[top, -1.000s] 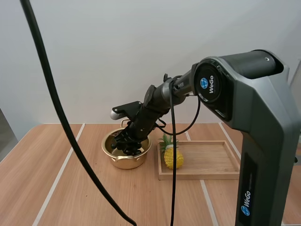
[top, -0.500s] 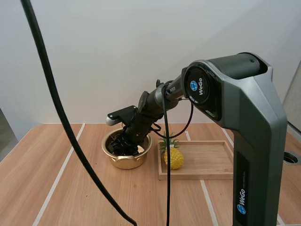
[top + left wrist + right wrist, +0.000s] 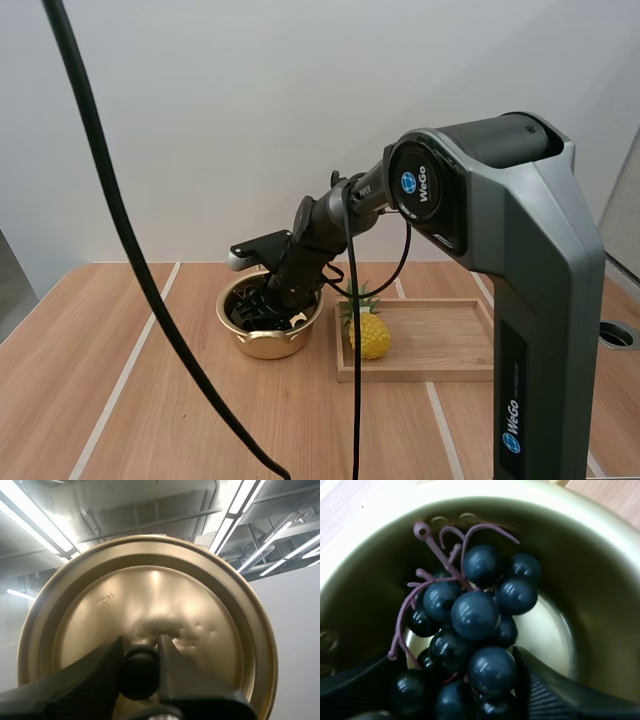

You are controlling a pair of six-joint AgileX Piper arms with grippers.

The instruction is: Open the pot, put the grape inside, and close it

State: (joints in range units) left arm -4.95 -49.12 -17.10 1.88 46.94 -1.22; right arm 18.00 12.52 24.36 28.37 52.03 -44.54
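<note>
One grape bunch (image 3: pixel 470 630) in pot (image 3: pixel 600 580), between fingers (image 3: pixel 555 695) of right hand (image 3: pixel 455 690)

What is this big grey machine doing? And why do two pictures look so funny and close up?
It's a robot with two arms, each ending in a pincer. One camera looks down over the table from behind: there you see a gold pot, and a tray with a pineapple. The other two cameras ride on the arms. The left pincer holds the pot's lid by its black knob. The right pincer is down inside the pot, open around dark grapes.
</note>
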